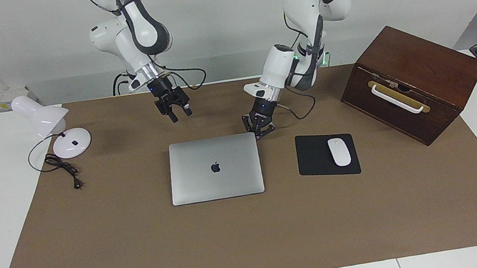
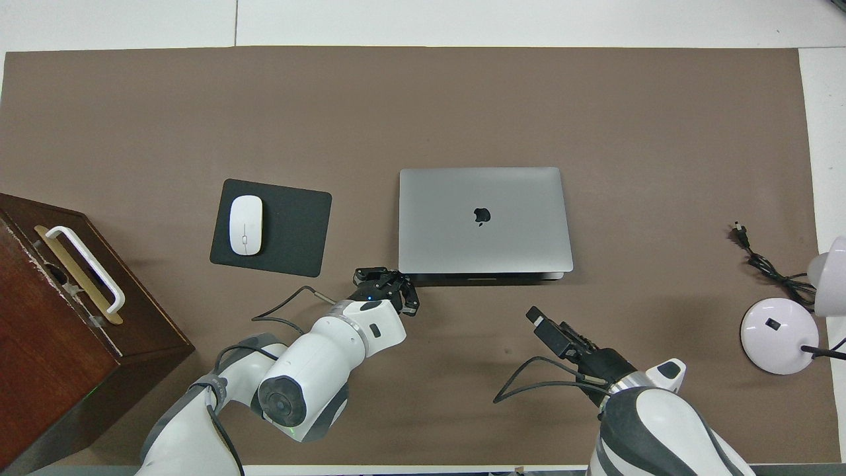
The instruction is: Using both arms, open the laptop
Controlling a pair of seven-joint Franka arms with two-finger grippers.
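I see the laptop (image 1: 215, 168) lying slightly open in the middle of the brown mat (image 1: 144, 257), logo up, with the black mouse pad (image 1: 327, 154) and its white mouse (image 1: 339, 151) beside it toward the left arm's end of the table. My left gripper (image 1: 260, 133) is down low at the laptop's corner nearest the robots on the mouse-pad side; its fingertips are pressed together with nothing between them, and from the overhead view it (image 2: 403, 291) sits just at the edge of the laptop (image 2: 484, 220), though I cannot tell whether it actually touches the lid. My right gripper (image 1: 179, 113) hangs in the air over bare mat, on the robots' side of the laptop and well apart from it; its two fingers look spread, holding nothing. From overhead it (image 2: 537, 318) points toward the laptop's near edge. The wooden box (image 1: 411, 81) stands at the left arm's end, the white lamp (image 1: 51, 126) at the right arm's end.
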